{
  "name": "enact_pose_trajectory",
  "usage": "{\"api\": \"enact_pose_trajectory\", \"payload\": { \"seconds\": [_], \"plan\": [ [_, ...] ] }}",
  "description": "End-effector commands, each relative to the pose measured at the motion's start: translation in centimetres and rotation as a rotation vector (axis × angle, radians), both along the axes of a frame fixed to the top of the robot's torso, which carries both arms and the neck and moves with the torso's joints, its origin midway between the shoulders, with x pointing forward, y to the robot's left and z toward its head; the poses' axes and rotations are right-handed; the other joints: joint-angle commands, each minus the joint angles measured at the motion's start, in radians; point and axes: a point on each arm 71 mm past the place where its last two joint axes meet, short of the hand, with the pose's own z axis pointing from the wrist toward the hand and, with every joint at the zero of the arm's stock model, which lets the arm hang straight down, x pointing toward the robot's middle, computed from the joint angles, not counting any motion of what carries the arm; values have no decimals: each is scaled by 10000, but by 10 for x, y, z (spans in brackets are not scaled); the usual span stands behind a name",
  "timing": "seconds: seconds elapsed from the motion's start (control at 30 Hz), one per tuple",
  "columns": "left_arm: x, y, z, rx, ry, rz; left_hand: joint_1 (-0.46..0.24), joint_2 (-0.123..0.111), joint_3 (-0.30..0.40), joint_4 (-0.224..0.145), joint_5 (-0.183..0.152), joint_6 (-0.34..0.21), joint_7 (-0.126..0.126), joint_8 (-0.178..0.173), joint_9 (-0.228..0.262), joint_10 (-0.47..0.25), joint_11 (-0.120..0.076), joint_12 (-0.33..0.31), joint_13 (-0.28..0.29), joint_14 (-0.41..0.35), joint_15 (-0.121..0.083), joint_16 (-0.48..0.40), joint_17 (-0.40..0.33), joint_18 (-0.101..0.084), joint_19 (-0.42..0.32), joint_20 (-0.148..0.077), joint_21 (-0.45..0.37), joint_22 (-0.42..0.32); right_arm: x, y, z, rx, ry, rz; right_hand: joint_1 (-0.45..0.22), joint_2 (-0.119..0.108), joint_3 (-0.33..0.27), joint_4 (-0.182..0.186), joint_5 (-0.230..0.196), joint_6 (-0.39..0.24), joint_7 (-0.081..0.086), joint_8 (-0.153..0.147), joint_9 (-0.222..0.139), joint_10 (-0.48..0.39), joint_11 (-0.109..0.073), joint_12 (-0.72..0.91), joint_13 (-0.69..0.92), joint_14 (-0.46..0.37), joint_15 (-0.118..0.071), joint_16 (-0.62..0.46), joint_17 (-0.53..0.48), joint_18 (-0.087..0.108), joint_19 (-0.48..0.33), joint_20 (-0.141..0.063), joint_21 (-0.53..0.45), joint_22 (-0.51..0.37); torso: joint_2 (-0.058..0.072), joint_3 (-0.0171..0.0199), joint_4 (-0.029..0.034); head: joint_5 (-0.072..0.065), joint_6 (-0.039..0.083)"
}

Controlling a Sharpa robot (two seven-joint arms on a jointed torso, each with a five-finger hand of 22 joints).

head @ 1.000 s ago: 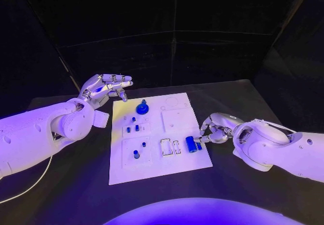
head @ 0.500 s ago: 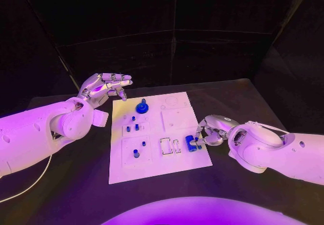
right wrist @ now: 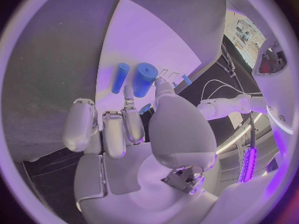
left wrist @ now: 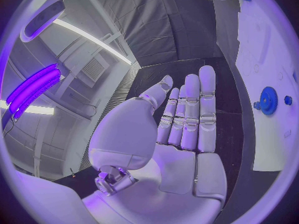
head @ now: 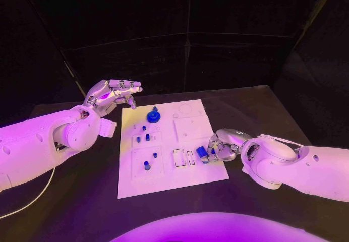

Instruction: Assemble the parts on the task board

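The white task board lies mid-table. My right hand sits low at the board's right edge. In the right wrist view my right hand reaches to the near end of a thick blue cylinder with thumb and a fingertip. A thin blue peg lies on the board beside it. The same cylinder rests on the board next to two rectangular slots. My left hand is raised beyond the board's far left corner, fingers apart and holding nothing; its flat palm is turned toward the camera.
A blue gear with a knob stands near the board's far edge and also appears as the gear on the board. Several small blue pegs stand in the board's left half. Black table surrounds the board.
My right hand has crept left onto the board's right edge, and the blue cylinder has shifted left with it. The left arm has stayed still.
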Motion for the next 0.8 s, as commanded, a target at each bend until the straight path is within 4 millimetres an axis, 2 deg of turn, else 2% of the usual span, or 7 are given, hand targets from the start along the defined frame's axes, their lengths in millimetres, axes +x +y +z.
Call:
{"api": "enact_pose_trajectory", "payload": {
  "seconds": [0.03, 0.27, 0.53, 0.67, 0.8],
  "plan": [
    [-1, -1, 1, -95, -41, -133, -112, -26, -38, -1, 44, -49, -13, 25, -7, -73, 9, 41, 6, -63, 13, 50, -8, 142, 75, -4, -11, -9, 1, 2, -2, -154, 90, 128, 109, 15, -14, 71, 53, -91, -16, 54, 21, -42, -20, -43, 183, 694, -23, 25, 842, -66, 1, -23, 10, -12, 5, -7, -8, 11, -1],
    [-1, -1, 1, -96, -35, -139, -112, -26, -38, -1, 44, -49, -13, 25, -7, -73, 9, 41, 6, -63, 13, 50, -8, 142, 75, -4, -11, -9, 7, 3, -10, -320, 124, -27, 227, 99, -30, 137, 146, -114, -24, 112, 67, -44, -27, -53, 193, 695, -30, 25, 849, -66, -1, -29, 8, -11, 13, -5, -3, 31, -12],
    [-1, -1, 1, -97, -11, -169, -112, -26, -38, -1, 44, -49, -13, 25, -7, -73, 9, 41, 6, -63, 13, 50, -8, 142, 75, -4, -11, -9, 6, 13, -20, -291, 264, 44, 370, 198, -40, 167, 272, -142, -30, 170, 113, -33, -34, -51, 220, 699, -37, 29, 863, -67, 2, -35, 11, -4, 16, -1, 15, 62, -41],
    [-1, -1, 1, -92, -7, -160, -112, -26, -38, -1, 44, -49, -13, 25, -7, -73, 9, 41, 6, -63, 13, 50, -8, 142, 75, -4, -11, -9, 6, 15, -21, -248, 261, 55, 426, 240, -49, 176, 346, -147, -34, 199, 135, -28, -37, -49, 233, 701, -39, 34, 875, -69, 6, -38, 16, 7, 3, -9, -9, 97, -53],
    [-1, 0, 1, -91, -7, -157, -112, -26, -38, -1, 44, -49, -13, 25, -7, -73, 9, 41, 6, -63, 13, 50, -8, 142, 75, -4, -11, -9, 4, 16, -19, 29, 44, 62, 592, 385, -75, 191, 734, -97, -65, 307, 207, 25, -66, -9, 313, 719, -61, 72, 949, -86, 43, -56, 71, 102, -3, -9, -23, 113, -63]
  ]
}}
